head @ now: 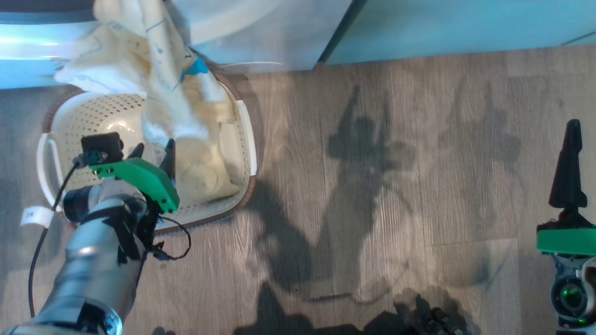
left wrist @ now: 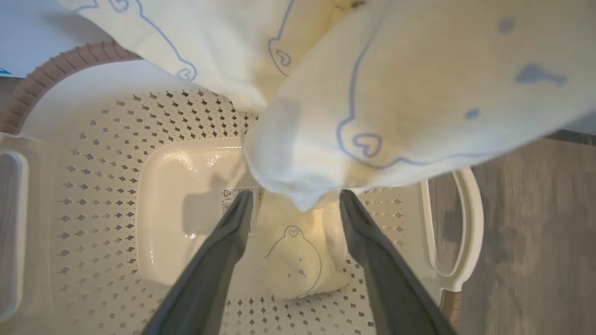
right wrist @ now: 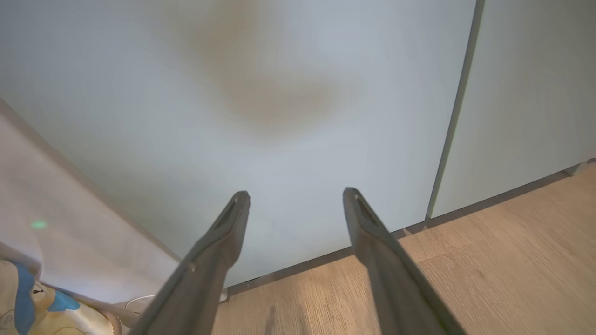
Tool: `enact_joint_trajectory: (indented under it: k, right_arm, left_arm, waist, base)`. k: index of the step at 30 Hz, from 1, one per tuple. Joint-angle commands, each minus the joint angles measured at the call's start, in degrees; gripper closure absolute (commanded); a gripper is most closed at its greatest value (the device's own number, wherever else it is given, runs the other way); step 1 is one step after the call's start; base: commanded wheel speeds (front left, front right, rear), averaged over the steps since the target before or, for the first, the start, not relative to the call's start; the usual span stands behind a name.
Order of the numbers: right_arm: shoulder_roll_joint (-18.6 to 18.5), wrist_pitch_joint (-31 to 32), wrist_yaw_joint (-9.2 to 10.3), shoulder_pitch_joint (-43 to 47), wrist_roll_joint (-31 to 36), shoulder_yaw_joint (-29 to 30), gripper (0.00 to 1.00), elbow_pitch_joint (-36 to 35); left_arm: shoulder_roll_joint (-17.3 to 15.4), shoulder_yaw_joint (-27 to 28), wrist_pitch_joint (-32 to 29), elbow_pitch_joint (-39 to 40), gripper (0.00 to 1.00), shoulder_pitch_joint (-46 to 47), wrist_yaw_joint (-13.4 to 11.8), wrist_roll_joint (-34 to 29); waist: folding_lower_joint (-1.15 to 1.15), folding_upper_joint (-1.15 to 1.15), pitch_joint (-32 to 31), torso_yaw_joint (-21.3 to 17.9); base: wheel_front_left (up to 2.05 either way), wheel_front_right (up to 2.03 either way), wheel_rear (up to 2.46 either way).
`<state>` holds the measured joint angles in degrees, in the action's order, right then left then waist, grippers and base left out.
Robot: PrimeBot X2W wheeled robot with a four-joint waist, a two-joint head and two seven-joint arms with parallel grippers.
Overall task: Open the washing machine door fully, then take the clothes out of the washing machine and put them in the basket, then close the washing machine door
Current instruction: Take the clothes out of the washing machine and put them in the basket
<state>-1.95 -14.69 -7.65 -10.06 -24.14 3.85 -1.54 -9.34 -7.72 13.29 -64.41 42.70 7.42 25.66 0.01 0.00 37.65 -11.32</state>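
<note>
floor (head: 372, 209); clothes (left wrist: 396, 116) just beyond left claw (left wrist: 296, 194)

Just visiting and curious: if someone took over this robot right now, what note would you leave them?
Left gripper: open, above the basket, holding nothing.
Right gripper: open, empty, off to the side.
Clothes: one end in the basket, the rest trailing up over its rim toward the machine.
Done: clothes have reached the basket.
Left: settle them fully in, check the machine for more, close the door.
</note>
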Motion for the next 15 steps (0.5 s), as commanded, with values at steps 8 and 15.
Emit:
enact_joint_trajectory:
  k: [8,15]
  right_arm:
    - [-0.93,-0.31,0.16,-1.02,-0.62,-0.58,0.0,-1.42]
    - [-0.93,-0.31,0.16,-1.3,0.0,-0.41,0.0,-1.11]
  left_arm:
    - [-1.63,1.4,0.31,-4.31,0.0,2.18,0.05,2.2]
    - [-1.83,0.04,1.35,-3.98,0.0,1.37,0.06,2.8]
  waist:
    - [-0.01,0.0,1.17,-0.13]
    - [-0.01,0.0,0.28,0.97]
  base:
    - [0.0,0.0,0.0]
    - [0.0,0.0,0.0]
